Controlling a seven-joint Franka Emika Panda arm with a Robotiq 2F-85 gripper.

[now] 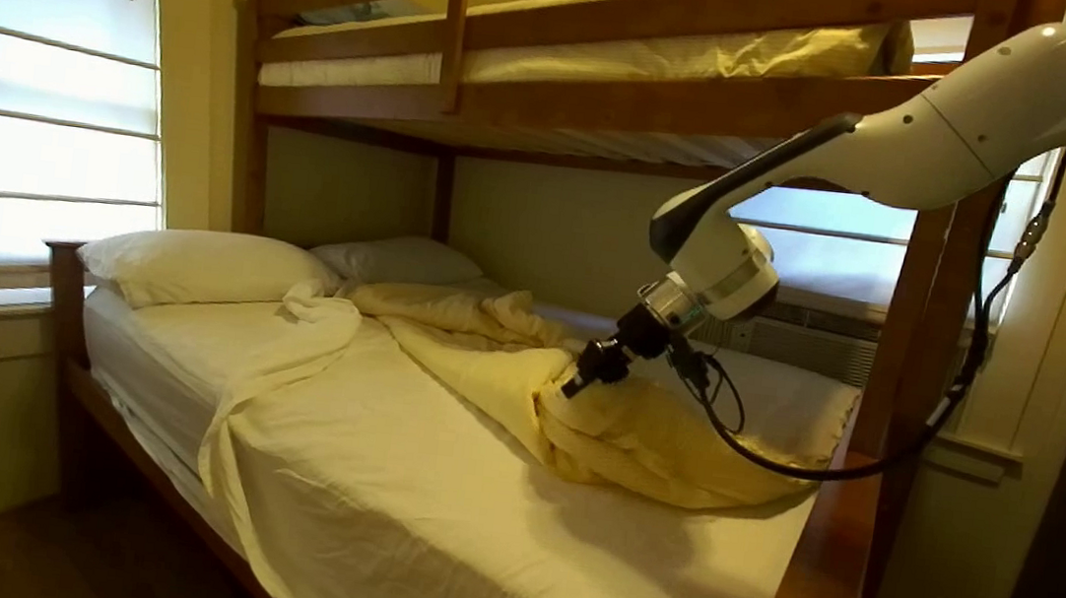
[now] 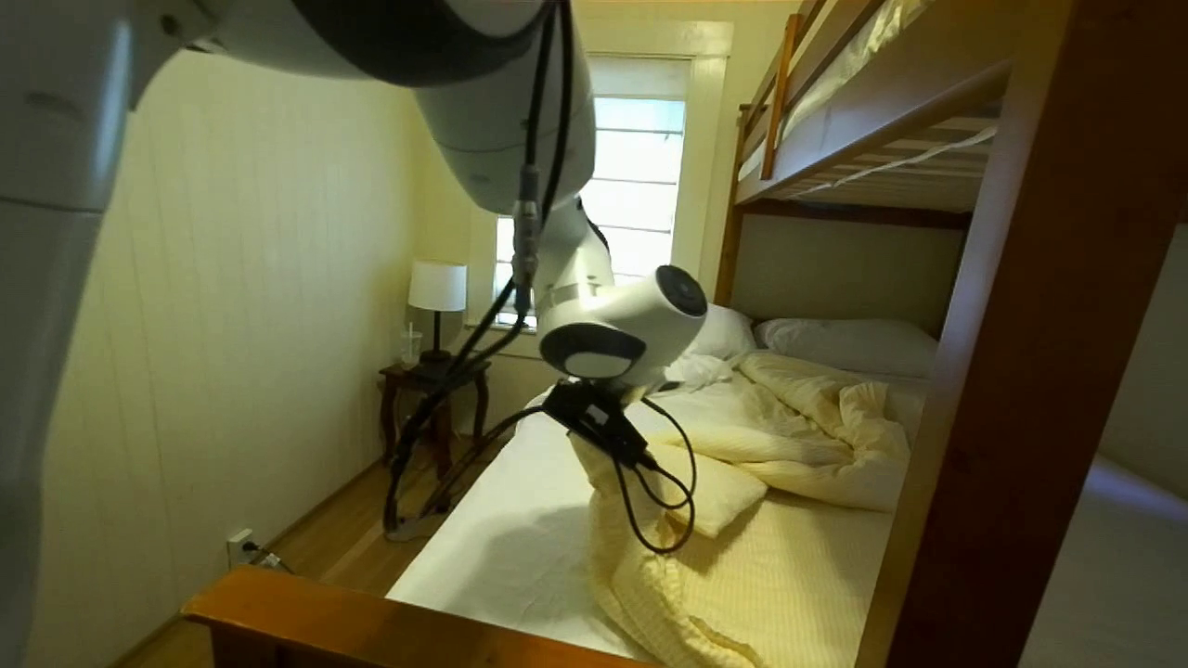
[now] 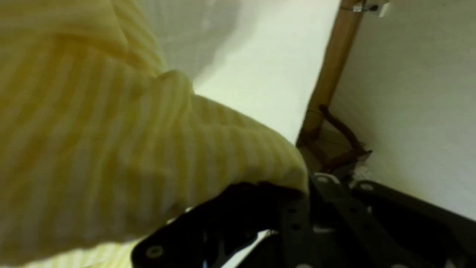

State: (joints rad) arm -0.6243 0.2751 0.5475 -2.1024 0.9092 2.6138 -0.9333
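Observation:
A pale yellow striped comforter (image 1: 666, 447) lies bunched along the far side of the bed in both exterior views. My gripper (image 1: 573, 385) points down at an angle over the bed and is shut on a fold of this comforter. In an exterior view the cloth (image 2: 603, 501) rises in a peak up to the gripper, whose fingers are hidden there behind the camera mount and cloth. Striped fabric (image 3: 130, 149) fills the left of the wrist view and wraps over the black jaws, covering part of the fingertips. A white sheet (image 1: 395, 483) covers the mattress beneath.
Pillows (image 1: 209, 270) rest at the head end. The upper bunk's wooden rail (image 1: 633, 102) runs above the bed, and a thick post (image 2: 1002, 371) and footboard (image 2: 371, 617) stand close to the arm. A nightstand (image 2: 432, 376) with a lamp (image 2: 437, 286) is by the window.

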